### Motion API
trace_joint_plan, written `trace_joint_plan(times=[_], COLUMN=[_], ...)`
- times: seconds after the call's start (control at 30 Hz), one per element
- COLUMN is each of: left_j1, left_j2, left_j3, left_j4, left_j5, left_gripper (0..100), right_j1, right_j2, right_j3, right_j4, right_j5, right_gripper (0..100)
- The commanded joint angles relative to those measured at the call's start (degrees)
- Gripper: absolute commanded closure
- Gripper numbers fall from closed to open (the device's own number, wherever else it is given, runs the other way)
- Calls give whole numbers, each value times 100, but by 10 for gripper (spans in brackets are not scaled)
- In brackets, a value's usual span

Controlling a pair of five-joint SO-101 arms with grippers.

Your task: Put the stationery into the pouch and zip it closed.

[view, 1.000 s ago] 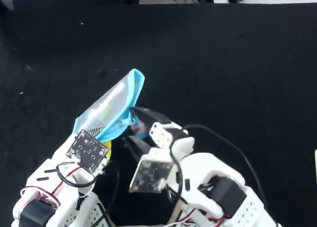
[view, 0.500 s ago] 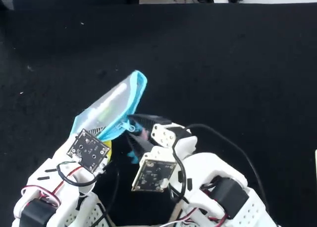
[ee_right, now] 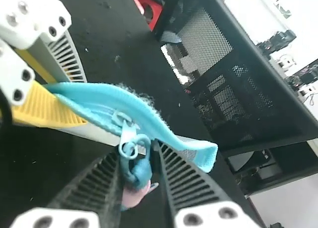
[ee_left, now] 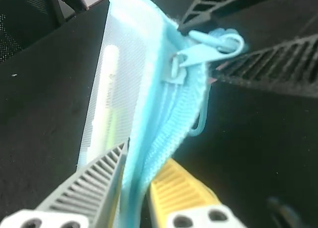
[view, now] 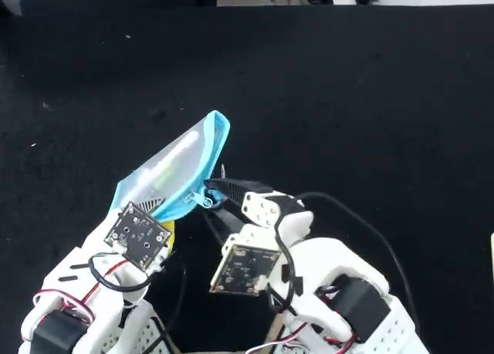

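— What is the right gripper (ee_right: pixel 136 153) doing?

— Its two dark fingers are pressed in on the zipper pull (ee_right: pixel 136 169), a light-blue ring and tab that fill the gap between them. Something pinkish shows just behind the tab, and I can't tell what it is.

— And the left gripper (ee_left: pixel 134 161)?

— It is pinching the pouch (view: pixel 174 169) at the end nearest the arm bases. The grey finger is on the mesh side and the yellow finger is on the other.

— So where does the pouch sit?

— It is held up off the black table (view: pixel 347 99), tilted, with its far end pointing away from the arms. Its slider (ee_left: pixel 176 69) rides the blue zip, just beside the right gripper's fingertips.

— Any stationery?

— A pale pen-like stick (ee_left: pixel 107 99) lies inside, along the pouch's length, and shows through the mesh.

— Is the zip closed?

— I can't tell how far it is drawn.
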Motion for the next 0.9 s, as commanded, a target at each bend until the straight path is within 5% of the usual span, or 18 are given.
trace_joint_plan(times=[0.0,0.33,0.87], left_j1=[-31,-31,-31], left_j2=[18,18,18], left_j3=[-31,-31,-40], left_j4=[-18,-18,-18], left_j5=[53,53,53], left_gripper=[970,970,970], right_j1=[70,70,70], right_j2=[-321,-321,-374], right_j3=[-224,-207,-242], right_j4=[-97,-88,132], right_j5=[-70,-440,-229], right_gripper=[984,881,926])
